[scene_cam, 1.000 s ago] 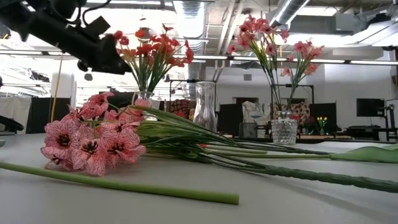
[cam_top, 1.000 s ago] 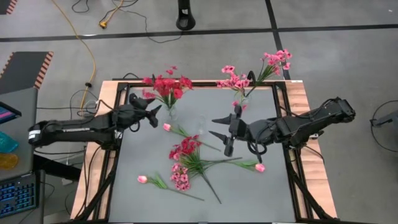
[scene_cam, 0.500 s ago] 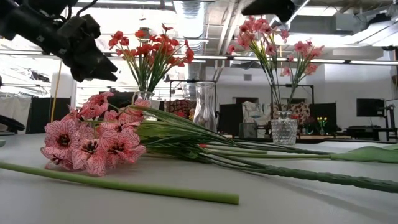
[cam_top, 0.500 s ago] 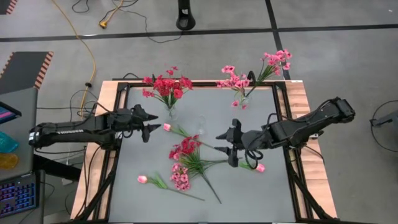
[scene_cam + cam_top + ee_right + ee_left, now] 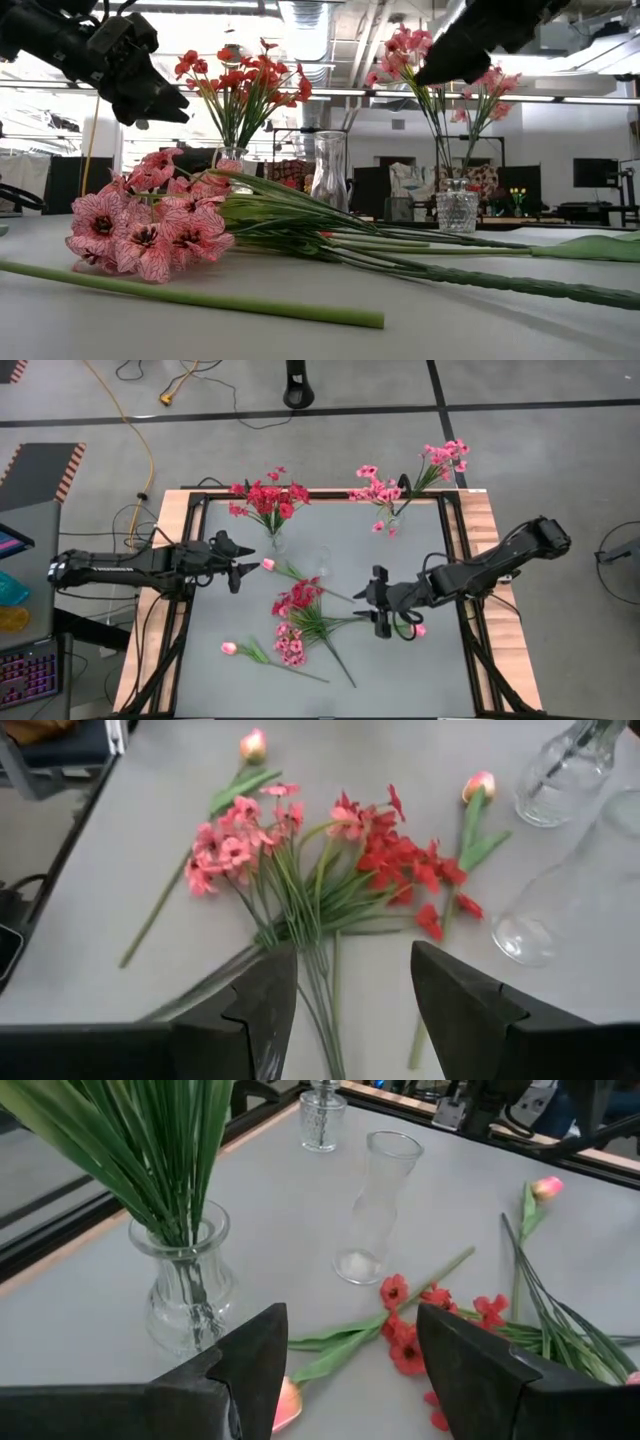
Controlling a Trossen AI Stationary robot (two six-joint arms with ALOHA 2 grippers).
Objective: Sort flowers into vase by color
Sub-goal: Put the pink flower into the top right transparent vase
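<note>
Roughly midway, by my read: red flowers (image 5: 268, 498) stood in one vase at table's far edge, pink sprays (image 5: 380, 490) in another vase (image 5: 392, 520) to its right, empty clear vase (image 5: 322, 563) between and nearer centre. Loose pile (image 5: 300, 615) of red and pink sprigs lay mid-table, stems fanned toward near-right; one tulip bud (image 5: 268, 564) lay just beside the red-flower vase, a second (image 5: 229, 648) near-left, a third (image 5: 418, 629) right of pile. Right gripper (image 5: 378, 603) hung over the pile's stem ends, fingers apart, nothing held; wrist view looked down on the tangled stems. Left gripper (image 5: 238, 561) hovered near the first bud, fingers apart too, empty. Judged step: right arm picking a sprig from pile. To do well: drop low, straddle one stem w/ both fingers away from the crossing stems, grip near mid-stem so the bloom doesn't droop, lift slowly to check neighbours don't drag along. L arm prob. best going for the bud's stem, not the head.
</note>
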